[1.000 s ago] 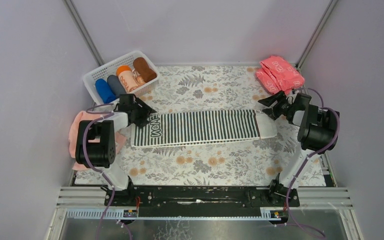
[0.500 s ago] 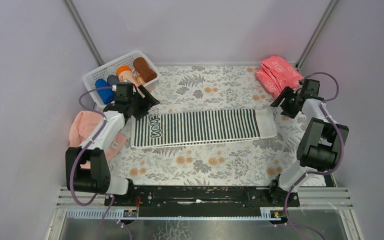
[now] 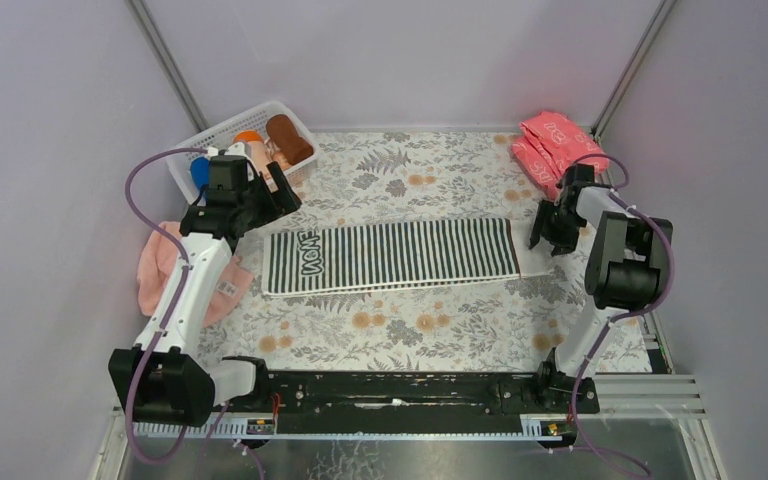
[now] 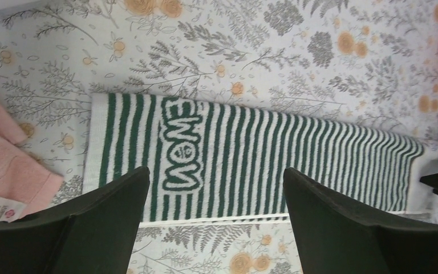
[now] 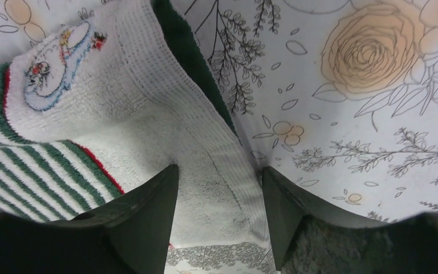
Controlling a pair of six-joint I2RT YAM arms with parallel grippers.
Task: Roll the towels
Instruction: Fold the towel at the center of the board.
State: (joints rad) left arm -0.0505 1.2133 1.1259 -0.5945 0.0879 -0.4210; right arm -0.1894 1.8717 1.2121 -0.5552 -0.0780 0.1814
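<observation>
Over at frame right, right gripper (image 5: 219, 174) just dropped half-open onto the striped towel (image 3: 400, 253) end, left gripper (image 4: 217, 177) backed off wide, so rolling's probably next.

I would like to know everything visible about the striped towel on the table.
The striped towel is soft terry cloth with dark green and white stripes, white lettering near its left end and an embroidered white hem at the right. It lies flat, unrolled, across the floral tablecloth. The right claw straddles its white hem, open.
</observation>
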